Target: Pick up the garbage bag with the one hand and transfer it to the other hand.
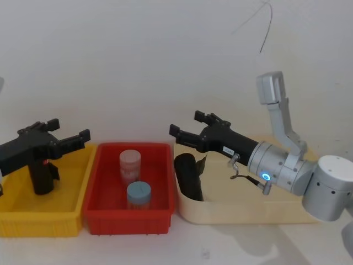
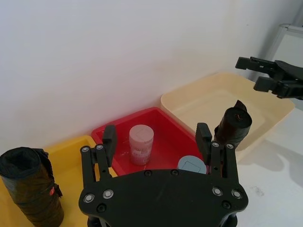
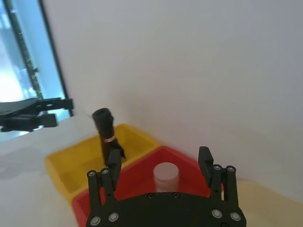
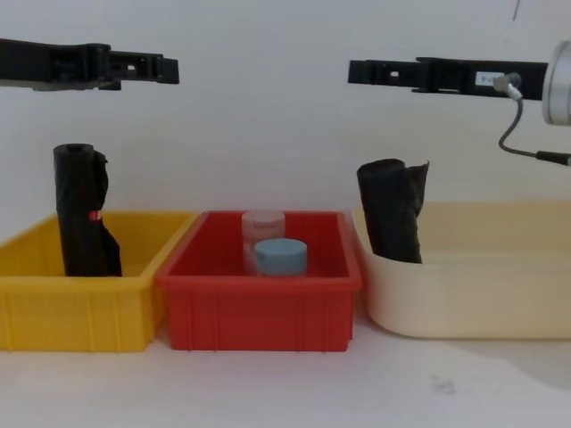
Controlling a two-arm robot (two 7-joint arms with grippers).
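Black garbage bag [image 4: 390, 209] upright, flap uppermost

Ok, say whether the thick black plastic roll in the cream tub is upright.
Upright: the black plastic roll stands on end in the cream tub, top above its rim.

Before me, left to right: yellow plastic bin [image 1: 38, 223], red plastic bin [image 1: 129, 221], cream plastic tub [image 1: 248, 212]. The thick black crinkly garbage bag [image 1: 186, 172] stands inside the tub's left end.
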